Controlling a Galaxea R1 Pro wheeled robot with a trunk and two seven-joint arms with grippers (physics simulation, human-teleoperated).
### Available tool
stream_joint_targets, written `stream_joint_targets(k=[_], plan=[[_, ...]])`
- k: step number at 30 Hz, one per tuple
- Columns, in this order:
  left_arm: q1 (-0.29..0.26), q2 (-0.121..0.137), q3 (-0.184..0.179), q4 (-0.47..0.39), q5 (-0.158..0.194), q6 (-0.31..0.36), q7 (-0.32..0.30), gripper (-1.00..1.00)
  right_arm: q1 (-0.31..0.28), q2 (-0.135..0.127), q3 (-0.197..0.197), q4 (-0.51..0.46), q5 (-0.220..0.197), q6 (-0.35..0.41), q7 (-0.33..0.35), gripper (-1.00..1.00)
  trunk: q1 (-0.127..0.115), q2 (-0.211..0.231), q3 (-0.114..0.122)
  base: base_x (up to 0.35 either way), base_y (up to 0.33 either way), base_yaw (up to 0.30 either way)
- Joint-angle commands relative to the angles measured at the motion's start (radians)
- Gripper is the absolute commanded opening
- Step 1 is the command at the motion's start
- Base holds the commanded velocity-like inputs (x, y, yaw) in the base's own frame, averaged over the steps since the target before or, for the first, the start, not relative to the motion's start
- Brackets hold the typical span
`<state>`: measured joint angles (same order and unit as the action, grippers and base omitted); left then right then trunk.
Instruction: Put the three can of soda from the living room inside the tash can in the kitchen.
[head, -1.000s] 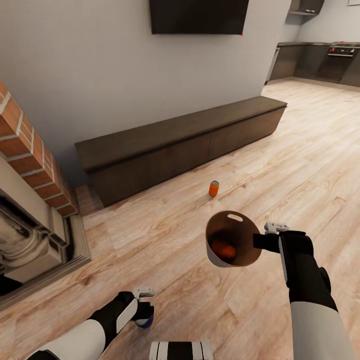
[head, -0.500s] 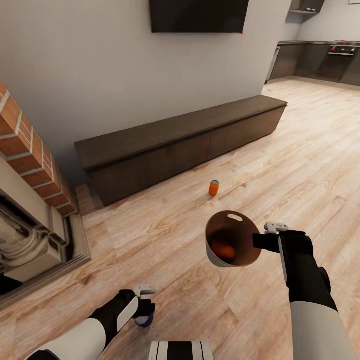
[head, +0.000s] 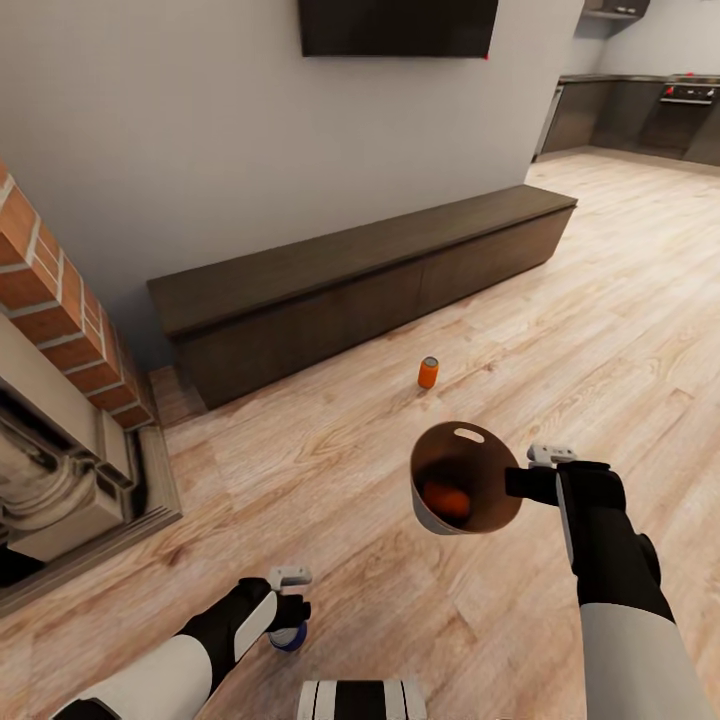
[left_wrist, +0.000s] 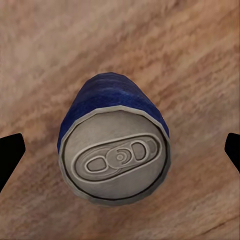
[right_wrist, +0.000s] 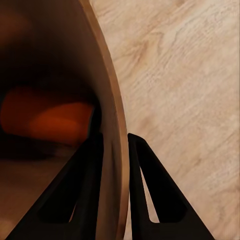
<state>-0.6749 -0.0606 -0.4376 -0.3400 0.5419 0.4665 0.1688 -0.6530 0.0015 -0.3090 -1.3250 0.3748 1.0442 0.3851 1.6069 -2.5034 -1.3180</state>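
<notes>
A dark blue soda can (left_wrist: 114, 155) stands upright on the wood floor, its silver top facing the left wrist camera. My left gripper (head: 289, 622) is open right above the blue can (head: 288, 640), one fingertip (left_wrist: 11, 150) out on each side and clear of it. My right gripper (head: 520, 482) is shut on the rim of the tilted trash can (head: 470, 447), one finger inside the wall and one outside (right_wrist: 145, 165). An orange can (head: 447, 500) lies inside the bin, an orange glow (right_wrist: 47, 117) in the right wrist view. A second orange can (head: 428, 373) stands on the floor near the bench.
A long low dark bench (head: 350, 280) runs along the grey wall, under the TV (head: 398, 25). The brick fireplace (head: 50, 330) is at the left. Dark kitchen cabinets (head: 650, 110) show far back right, across open wood floor (head: 620, 300).
The whole picture has shifted a little, so the camera moved. My left gripper has stayed over the blue can, and the right arm has held the bin still.
</notes>
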Motion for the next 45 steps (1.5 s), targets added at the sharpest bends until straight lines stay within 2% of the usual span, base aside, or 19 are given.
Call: stream_joint_targets(k=[1,8,16,22,25,36,39,45], plan=[[0.000,0.000,0.000,0.000,0.000,-0.003,0.000,1.00,0.000,0.000,0.003,0.000,-0.022,0.003,0.006,-1.00,0.000,0.000,-0.004,0.000,0.000,0.000],[0.000,0.001,-0.001,0.001,0.000,-0.007,0.000,1.00,0.000,0.000,0.008,0.000,-0.023,0.003,0.006,-1.00,0.001,-0.001,-0.008,0.000,0.000,0.000],[0.000,0.000,0.000,0.001,0.000,-0.009,0.000,1.00,0.000,0.000,0.009,0.000,-0.023,0.003,0.006,-1.00,0.004,-0.002,-0.039,0.000,0.000,0.000],[0.000,-0.001,0.000,0.001,0.000,-0.014,0.000,1.00,0.000,0.000,0.008,0.000,-0.023,0.003,0.006,-1.00,0.004,-0.002,-0.039,0.000,0.000,0.000],[0.000,-0.001,-0.001,0.001,0.000,-0.015,0.000,1.00,0.000,0.000,0.009,0.000,-0.023,0.003,0.006,-1.00,0.006,-0.003,-0.050,0.000,0.000,0.000],[0.000,-0.001,-0.002,-0.002,0.000,-0.016,0.000,1.00,0.000,0.001,0.010,0.000,-0.023,0.003,0.006,-1.00,0.006,-0.003,-0.050,0.000,0.000,0.000],[0.000,-0.001,-0.002,-0.002,0.000,-0.016,0.000,1.00,0.000,0.000,0.010,0.000,-0.022,0.003,0.006,-1.00,0.007,-0.004,-0.062,0.000,0.000,0.000],[0.000,-0.001,-0.004,-0.004,0.000,-0.014,0.000,1.00,0.000,0.001,0.014,0.000,-0.023,0.003,0.006,-1.00,0.007,-0.004,-0.062,0.000,0.000,0.000]])
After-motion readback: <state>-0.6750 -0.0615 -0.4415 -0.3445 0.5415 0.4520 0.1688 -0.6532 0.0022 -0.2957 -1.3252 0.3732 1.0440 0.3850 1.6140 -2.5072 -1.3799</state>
